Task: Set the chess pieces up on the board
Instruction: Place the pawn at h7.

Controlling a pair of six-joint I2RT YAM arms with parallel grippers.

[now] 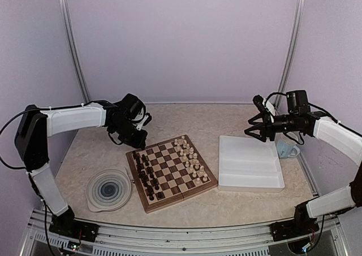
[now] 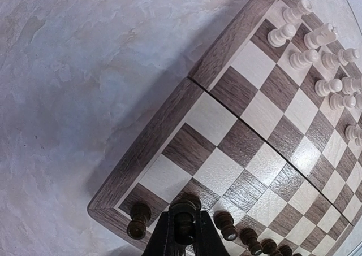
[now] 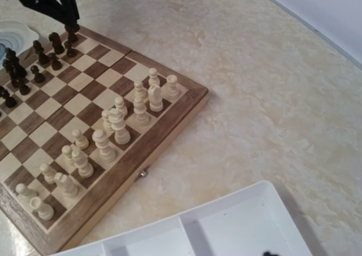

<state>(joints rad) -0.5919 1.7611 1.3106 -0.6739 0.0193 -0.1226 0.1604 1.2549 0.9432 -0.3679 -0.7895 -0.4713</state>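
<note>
Left gripper (image 2: 185, 222): narrow, pinching one dark piece (image 2: 185, 207) in the board's edge row, beside the other dark pieces (image 2: 226, 225).
Board (image 1: 169, 166): centre of the counter (image 1: 186, 123), between the plate (image 1: 108, 189) and the tray (image 1: 249, 165).
Right gripper (image 1: 255, 129): jaws apart, empty, above the tray's far edge, well apart from the board.
Left wrist view: shows the pinch, which the top view hides.
Right wrist view: shows the cream pieces (image 3: 113, 131) in two rows; its own fingers are not visible.
</note>
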